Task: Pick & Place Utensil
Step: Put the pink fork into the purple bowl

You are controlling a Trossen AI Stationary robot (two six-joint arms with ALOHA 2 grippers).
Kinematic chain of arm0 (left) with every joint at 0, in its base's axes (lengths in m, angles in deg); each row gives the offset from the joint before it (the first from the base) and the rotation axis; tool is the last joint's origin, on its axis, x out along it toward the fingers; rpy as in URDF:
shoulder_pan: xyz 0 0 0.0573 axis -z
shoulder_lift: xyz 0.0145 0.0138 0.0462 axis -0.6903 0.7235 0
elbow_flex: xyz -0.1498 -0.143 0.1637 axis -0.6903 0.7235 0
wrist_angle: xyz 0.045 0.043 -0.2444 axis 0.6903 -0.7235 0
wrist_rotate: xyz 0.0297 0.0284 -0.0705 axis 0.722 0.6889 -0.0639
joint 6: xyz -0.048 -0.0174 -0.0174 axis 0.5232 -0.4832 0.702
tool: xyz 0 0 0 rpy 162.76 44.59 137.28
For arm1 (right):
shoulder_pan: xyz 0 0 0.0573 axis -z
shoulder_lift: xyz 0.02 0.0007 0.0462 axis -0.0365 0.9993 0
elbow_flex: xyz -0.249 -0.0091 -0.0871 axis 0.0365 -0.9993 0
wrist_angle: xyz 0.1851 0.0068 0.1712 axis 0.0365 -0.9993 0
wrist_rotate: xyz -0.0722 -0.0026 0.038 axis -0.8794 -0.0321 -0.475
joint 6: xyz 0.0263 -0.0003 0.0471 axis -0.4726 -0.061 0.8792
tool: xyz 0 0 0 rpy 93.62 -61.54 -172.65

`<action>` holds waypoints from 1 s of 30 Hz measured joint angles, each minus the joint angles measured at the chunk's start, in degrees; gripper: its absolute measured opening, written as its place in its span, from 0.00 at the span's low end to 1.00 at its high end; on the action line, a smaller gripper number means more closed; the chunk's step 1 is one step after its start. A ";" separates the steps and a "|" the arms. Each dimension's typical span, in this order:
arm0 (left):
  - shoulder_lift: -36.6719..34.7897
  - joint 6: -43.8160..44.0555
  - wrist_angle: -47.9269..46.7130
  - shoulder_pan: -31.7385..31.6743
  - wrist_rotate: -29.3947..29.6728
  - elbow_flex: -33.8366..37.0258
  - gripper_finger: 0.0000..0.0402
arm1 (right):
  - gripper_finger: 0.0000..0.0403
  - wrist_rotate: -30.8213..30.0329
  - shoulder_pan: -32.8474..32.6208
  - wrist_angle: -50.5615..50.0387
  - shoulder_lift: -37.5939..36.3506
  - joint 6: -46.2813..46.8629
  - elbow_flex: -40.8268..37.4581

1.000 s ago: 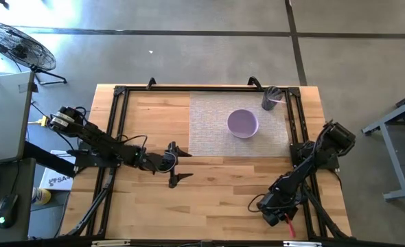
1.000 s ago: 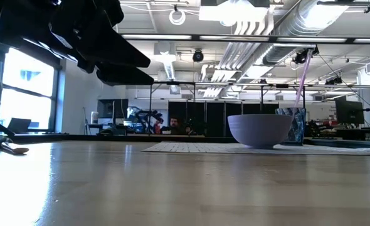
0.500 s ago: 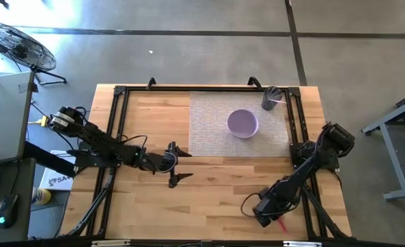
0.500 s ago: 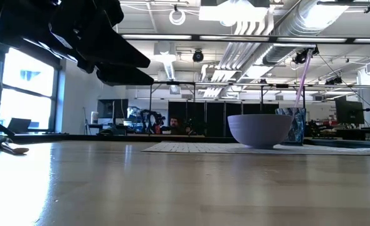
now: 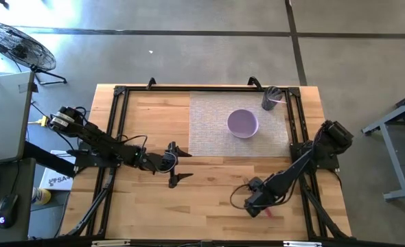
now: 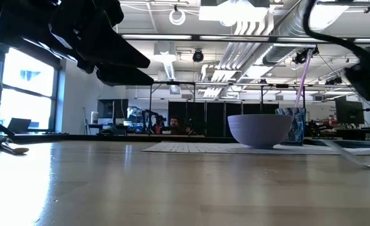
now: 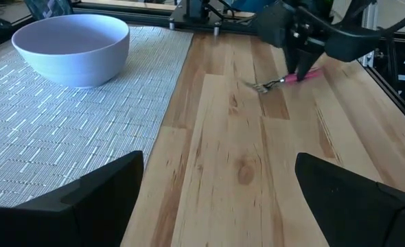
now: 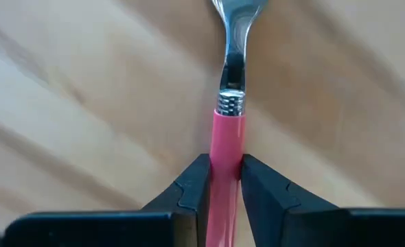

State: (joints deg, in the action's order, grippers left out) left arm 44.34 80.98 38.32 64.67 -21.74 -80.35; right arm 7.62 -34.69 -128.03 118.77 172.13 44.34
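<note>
A fork with a pink handle (image 8: 228, 147) and metal tines (image 7: 259, 86) is in my right gripper (image 8: 226, 165), which is shut on it over the near right part of the table (image 5: 254, 199). The handle's free end (image 5: 269, 211) sticks out behind the gripper. My left gripper (image 5: 174, 165) hovers open over the table's middle left. A lilac bowl (image 5: 243, 123) stands on a woven grey mat (image 5: 209, 120). A dark cup (image 5: 271, 99) with a pink utensil in it stands at the mat's far right corner. My right gripper pinches the fork's pink handle (image 8: 228, 154) between its two fingers (image 8: 192, 185), just behind the metal collar. The fingers come from above and grip across the handle. The fork is held nearly level, low over the wood; I cannot tell whether the tines (image 7: 259, 86) touch it.
Black frame rails (image 5: 117, 123) run along the table's left, right and far edges. Bare wood (image 5: 209, 199) stretches between the two grippers. The room behind shows in the low view, with a person (image 6: 172, 125) far off.
My right gripper has moved from the near right corner toward the table's left and slightly toward the far edge, staying shut. The fork has travelled with it, pink end trailing behind. The left arm has kept still.
</note>
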 joint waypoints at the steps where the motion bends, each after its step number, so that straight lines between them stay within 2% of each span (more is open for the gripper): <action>1: 0.00 0.00 -0.01 0.00 0.00 0.00 0.94 | 0.17 -1.76 0.58 -0.29 -0.04 -1.02 0.00; 8: 0.00 0.00 0.00 0.00 0.02 0.00 0.94 | 0.17 -19.39 3.63 -0.83 0.14 -8.09 -0.15; 11: 0.00 0.00 0.00 0.00 0.02 0.00 0.94 | 0.17 -23.96 4.56 -0.44 0.25 -12.26 -0.30; 17: 0.00 0.02 0.00 0.00 0.02 0.00 0.94 | 0.17 -28.11 6.14 1.51 0.92 -17.82 -0.78; 22: 0.00 0.01 0.00 0.00 0.02 0.02 0.94 | 0.17 -30.49 6.77 7.31 1.85 -18.88 -3.51; 26: 0.00 0.02 0.00 0.00 0.02 0.02 0.94 | 0.21 -34.95 6.67 9.21 2.08 -18.71 -4.27; 30: 0.00 0.02 0.00 0.00 0.02 0.02 0.94 | 0.26 -36.81 6.74 9.60 2.19 -19.75 -4.37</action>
State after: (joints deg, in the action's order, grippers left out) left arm 44.34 81.00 38.32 64.67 -21.72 -80.33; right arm -29.19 -27.95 -118.43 120.96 152.38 39.97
